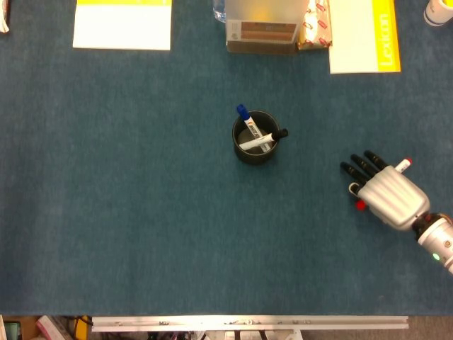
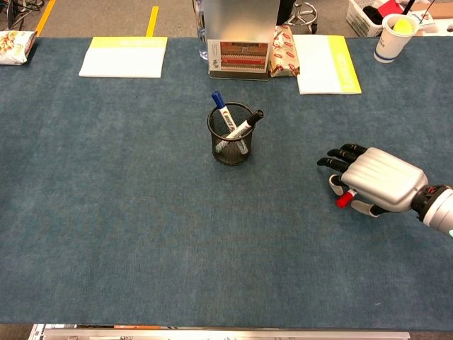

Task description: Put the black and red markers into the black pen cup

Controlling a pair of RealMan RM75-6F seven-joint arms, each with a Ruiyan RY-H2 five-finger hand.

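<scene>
The black mesh pen cup (image 1: 244, 151) (image 2: 231, 145) stands mid-table. A black-capped marker (image 1: 280, 133) (image 2: 248, 124) leans inside it, its cap poking over the right rim, beside a blue-capped marker (image 1: 243, 113) (image 2: 218, 99). My right hand (image 1: 389, 195) (image 2: 379, 180) lies palm down at the right, low over the table. It covers but does not yet hold the red marker (image 1: 360, 205) (image 2: 344, 200). The marker's red cap shows at the thumb side and its white tail sticks out behind the hand. The left hand is in neither view.
Along the far edge lie a white-and-yellow notepad (image 1: 122, 23) (image 2: 124, 57), a cardboard box (image 1: 263, 32) (image 2: 238, 51), a snack packet (image 2: 284, 44) and a yellow-edged booklet (image 1: 364, 35) (image 2: 322, 64). A paper cup (image 2: 391, 35) stands at the far right.
</scene>
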